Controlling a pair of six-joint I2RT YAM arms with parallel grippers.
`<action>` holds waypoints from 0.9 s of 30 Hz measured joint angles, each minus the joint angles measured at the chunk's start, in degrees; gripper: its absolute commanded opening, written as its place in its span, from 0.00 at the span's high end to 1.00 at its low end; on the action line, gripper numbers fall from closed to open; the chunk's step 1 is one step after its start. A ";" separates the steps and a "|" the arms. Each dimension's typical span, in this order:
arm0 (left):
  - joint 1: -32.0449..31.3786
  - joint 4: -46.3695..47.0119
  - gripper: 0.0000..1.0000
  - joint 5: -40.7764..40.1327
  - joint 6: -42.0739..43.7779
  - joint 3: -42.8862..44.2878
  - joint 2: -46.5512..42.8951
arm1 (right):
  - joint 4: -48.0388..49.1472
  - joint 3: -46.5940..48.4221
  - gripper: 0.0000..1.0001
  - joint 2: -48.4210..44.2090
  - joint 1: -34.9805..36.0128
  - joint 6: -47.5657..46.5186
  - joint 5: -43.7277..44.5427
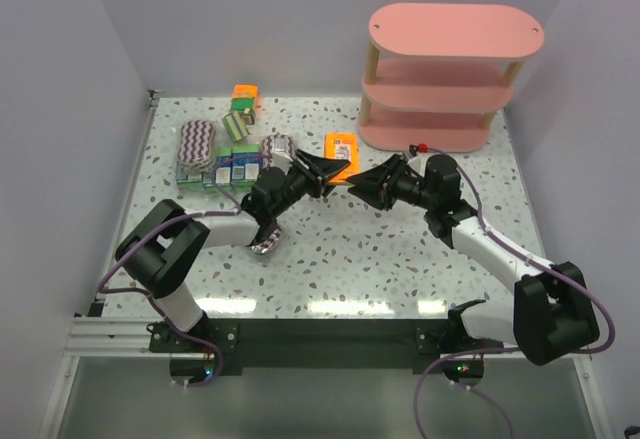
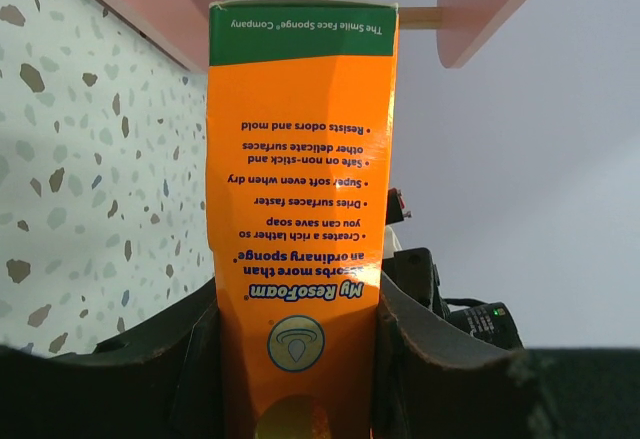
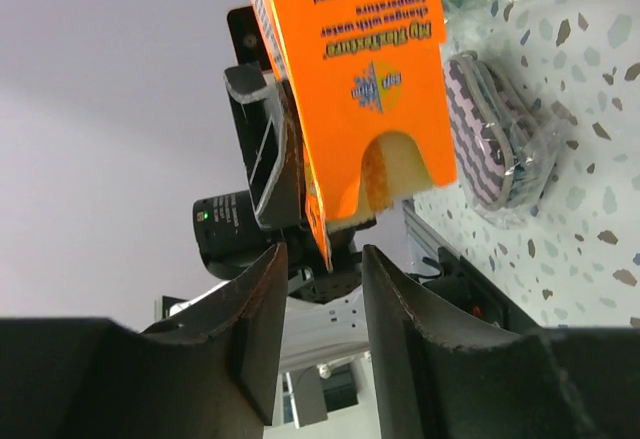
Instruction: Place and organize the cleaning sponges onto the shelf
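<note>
- Tabletop (image 1: pixel 350 269): speckled white, with both arms reaching over its middle.
- Shelf (image 1: pixel 455 31): pink, three tiers on wooden posts, standing at the far right of the tabletop.
- Left gripper (image 2: pixel 300 309): pinching the orange pack (image 2: pixel 300 159) by its two long sides, clear of the tabletop.
- Right gripper (image 3: pixel 321 254): faces the left gripper with its fingers spread. The pack's held end is just at its tips, and I cannot tell whether they touch.
- Orange pack: mid-tabletop between the two grippers, near the shelf's front but apart from it.
- Purple packs (image 1: pixel 197 142) and blue-green boxes (image 1: pixel 230 169): clustered on the far-left tabletop.
</note>
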 measured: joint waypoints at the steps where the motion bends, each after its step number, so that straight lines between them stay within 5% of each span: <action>1: -0.09 0.00 0.57 0.00 0.02 0.00 0.00 | 0.35 0.20 0.67 0.48 0.00 0.04 0.24; 11: -0.98 -0.83 0.57 -1.14 0.22 -0.70 -1.77 | -4.11 3.56 1.00 1.64 0.26 -3.82 2.21; 14: -0.98 -1.64 0.44 -1.31 0.31 -0.87 -2.69 | -6.03 4.74 1.00 1.51 0.48 -5.49 2.23; 17: -1.01 -3.45 0.19 -0.31 1.25 -0.92 -3.87 | -6.84 4.85 1.00 1.05 0.46 -6.88 2.67; 18: -1.05 -4.42 0.00 0.22 1.75 -0.96 -4.55 | -7.08 4.85 1.00 0.90 0.39 -7.28 2.95; 27: -0.66 -15.85 0.00 0.35 5.90 -5.14 -17.53 | -8.79 4.87 1.00 -1.11 -0.28 -9.64 3.48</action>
